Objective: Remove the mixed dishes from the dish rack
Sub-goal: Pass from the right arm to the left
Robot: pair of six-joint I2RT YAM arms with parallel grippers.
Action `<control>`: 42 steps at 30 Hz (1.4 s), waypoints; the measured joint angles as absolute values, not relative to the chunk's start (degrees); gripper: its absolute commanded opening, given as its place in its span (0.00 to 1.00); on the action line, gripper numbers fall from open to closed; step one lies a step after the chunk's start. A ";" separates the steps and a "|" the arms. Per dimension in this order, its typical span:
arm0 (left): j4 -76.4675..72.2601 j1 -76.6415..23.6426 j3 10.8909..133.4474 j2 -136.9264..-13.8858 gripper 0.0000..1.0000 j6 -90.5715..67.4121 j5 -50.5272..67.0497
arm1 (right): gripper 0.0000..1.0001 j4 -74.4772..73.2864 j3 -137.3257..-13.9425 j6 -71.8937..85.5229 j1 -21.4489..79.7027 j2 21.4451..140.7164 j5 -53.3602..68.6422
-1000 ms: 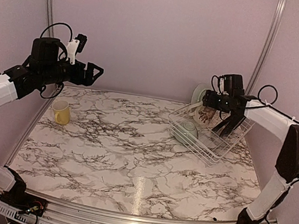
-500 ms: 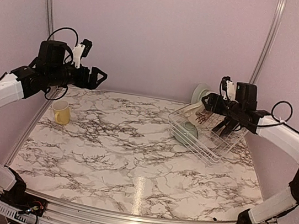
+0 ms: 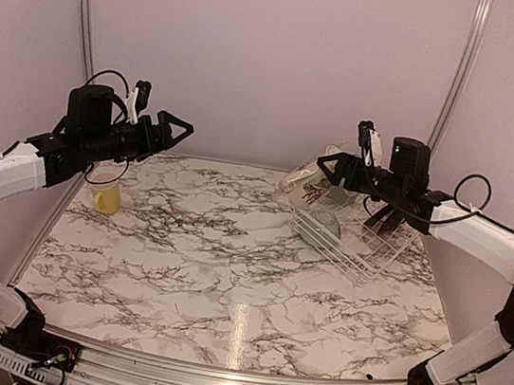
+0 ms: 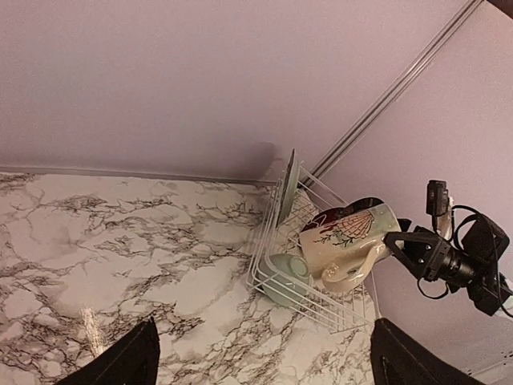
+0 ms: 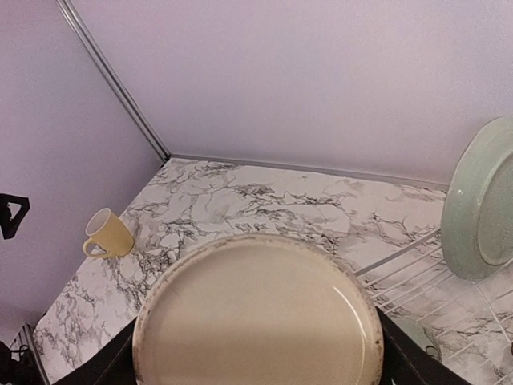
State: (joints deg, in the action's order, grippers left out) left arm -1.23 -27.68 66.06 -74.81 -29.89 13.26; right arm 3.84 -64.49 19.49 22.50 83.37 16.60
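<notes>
far left, the small yellow mug stands upright on the marble table, close to the left wall, handle turned toward the near-left. my left gripper hangs in the air above and just right of it, touching nothing; my left wrist view shows its fingers spread wide at the two lower corners, holding nothing.

further right, the cream printed mug is up off the table, tipped onto its side over the left end of the dish rack. my right gripper is clamped on it from the right, and in my right wrist view its round cream face fills the lower frame with a dark finger at each side.

under the mug, the pale-green bowl sits in the rack's near-left corner. the pale-green plate stands on edge at the rack's back. the rack itself rests on the table's right side, turned at an angle to the table edge.
</notes>
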 measured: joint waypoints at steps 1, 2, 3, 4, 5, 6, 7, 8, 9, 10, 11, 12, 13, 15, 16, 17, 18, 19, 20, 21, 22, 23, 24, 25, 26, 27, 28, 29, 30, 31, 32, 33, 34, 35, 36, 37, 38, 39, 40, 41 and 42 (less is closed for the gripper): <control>-4.21 -27.92 63.05 -73.73 0.93 -33.74 14.20 | 0.00 4.51 -64.58 19.62 23.62 83.81 17.34; -6.37 -28.18 60.38 -72.73 0.94 -36.88 15.00 | 0.00 5.13 -64.73 19.79 24.71 84.31 18.17; -10.04 -28.71 56.12 -71.05 0.94 -41.08 15.68 | 0.00 5.69 -64.93 19.94 25.74 84.90 19.09; -12.43 -29.43 52.88 -69.49 0.94 -44.45 16.23 | 0.00 6.07 -65.21 20.08 26.76 85.49 20.03; -14.00 -30.17 50.70 -68.36 0.94 -46.70 16.49 | 0.00 6.11 -65.58 20.18 27.55 86.02 20.71; -15.77 -31.24 48.62 -67.09 0.94 -49.25 16.56 | 0.00 6.42 -65.98 20.32 28.51 86.65 21.43; -17.28 -32.36 47.29 -66.06 0.94 -51.40 16.62 | 0.00 6.74 -66.28 20.38 29.41 87.20 22.15; -18.83 -33.39 46.57 -65.28 0.94 -53.30 16.71 | 0.00 7.05 -66.52 20.51 30.28 87.61 22.85; -20.08 -34.20 46.37 -64.88 0.94 -54.59 16.86 | 0.00 7.73 -66.52 20.64 31.14 87.90 23.66; -22.11 -35.35 46.35 -64.66 0.94 -56.38 17.04 | 0.00 8.23 -66.52 20.86 31.75 88.01 24.45; -23.77 -36.01 46.35 -64.66 0.94 -57.39 17.39 | 0.00 9.15 -66.52 21.17 32.45 88.16 25.54; -26.13 -36.88 46.26 -64.79 0.94 -59.18 17.78 | 0.00 10.48 -66.50 21.56 33.06 88.31 26.89; -28.49 -37.41 46.00 -65.06 0.94 -60.71 18.11 | 0.00 12.47 -66.50 22.46 33.65 88.44 28.67; -32.60 -38.00 45.15 -65.95 0.95 -63.51 18.81 | 0.00 16.14 -66.50 23.81 34.39 88.71 31.46; -34.74 -38.13 44.62 -66.61 0.95 -64.93 19.18 | 0.00 17.89 -66.50 24.38 34.79 88.73 32.80; -36.36 -38.20 44.12 -67.33 0.95 -66.08 19.49 | 0.00 19.38 -66.50 24.93 35.20 88.73 33.89; -37.30 -38.24 43.83 -67.92 0.95 -66.83 19.59 | 0.00 20.45 -66.50 25.19 35.48 88.73 34.61; -37.69 -38.35 43.72 -68.53 0.95 -67.64 19.79 | 0.00 21.74 -66.50 25.34 35.86 88.73 35.55; -37.74 -38.39 43.70 -69.06 0.95 -68.07 20.03 | 0.00 22.35 -66.50 25.36 36.16 88.73 35.92; -37.69 -38.44 43.70 -69.38 0.95 -68.40 20.14 | 0.00 22.98 -66.50 25.32 36.56 88.71 36.51; -37.58 -38.44 43.70 -69.49 0.95 -68.64 20.38 | 0.00 23.40 -66.43 25.30 36.84 88.71 36.99; -37.54 -38.48 43.70 -69.49 0.95 -68.84 20.51 | 0.00 23.73 -66.32 25.23 37.08 88.66 37.32; -37.54 -38.54 43.70 -69.41 0.95 -68.97 20.56 | 0.00 24.43 -65.87 25.19 37.36 88.47 37.58; -37.54 -38.63 43.68 -69.23 0.95 -69.17 20.56 | 0.00 24.97 -65.28 25.08 37.54 88.20 38.00; -37.58 -38.74 43.53 -68.90 0.95 -69.45 20.56 | 0.00 25.54 -64.60 25.06 37.69 87.88 38.46; -37.67 -38.81 43.31 -68.47 0.95 -69.76 20.64 | 0.00 26.20 -63.86 25.04 37.78 87.48 38.85; -37.74 -38.92 43.16 -68.12 0.95 -70.00 20.84 | 0.00 26.92 -63.00 25.06 37.82 87.05 39.51; -38.04 -39.09 42.89 -67.75 0.95 -70.39 21.08 | 0.00 27.64 -62.22 25.04 37.85 86.59 39.97; -38.39 -39.31 42.76 -67.44 0.95 -70.78 21.50 | 0.00 28.18 -61.60 25.02 37.89 86.21 40.56; -38.81 -39.62 42.72 -67.26 0.95 -71.22 22.06 | 0.00 28.64 -61.36 24.99 37.91 86.06 41.08; -39.40 -40.10 42.72 -67.16 0.95 -71.59 22.55 | 0.00 29.32 -61.21 24.99 38.02 85.97 41.58; -39.86 -40.49 42.72 -67.09 0.95 -71.90 23.11 | 0.00 30.04 -61.14 24.91 38.17 85.93 42.11; -40.27 -40.91 42.72 -67.05 0.95 -72.27 23.59 | 0.00 31.20 -60.86 24.82 38.41 85.73 42.39; -40.58 -41.17 42.65 -67.00 0.94 -72.55 23.79 | 0.00 31.86 -60.60 24.86 38.59 85.43 42.63; -40.80 -41.45 42.57 -66.89 0.94 -72.77 24.01 | 0.00 32.69 -60.27 24.86 38.74 85.14 42.78; -40.84 -41.67 42.44 -66.67 0.94 -72.90 24.03 | 0.00 33.71 -59.88 24.95 38.85 84.73 42.96; -40.80 -41.80 42.17 -66.32 0.94 -72.90 23.94 | 0.00 34.68 -59.46 25.04 38.94 84.25 43.00; -40.42 -41.91 41.95 -65.82 0.94 -72.82 23.68 | 0.00 35.20 -59.27 25.06 38.94 83.94 43.03; -39.75 -41.95 41.74 -65.17 0.94 -72.64 23.18 | 0.00 35.79 -59.02 25.15 38.94 83.61 42.98; -39.03 -41.95 41.47 -64.38 0.94 -72.42 22.61 | 0.00 36.32 -58.85 25.15 38.94 83.33 42.92; -38.44 -41.95 41.23 -63.61 0.94 -72.20 22.17 | 0.00 36.64 -58.83 25.17 38.94 83.22 42.85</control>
State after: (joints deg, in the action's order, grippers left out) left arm -38.44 -41.95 41.23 -63.61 -72.20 22.17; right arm 36.64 -58.83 25.17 38.94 83.22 42.85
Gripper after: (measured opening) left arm 0.942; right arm 0.785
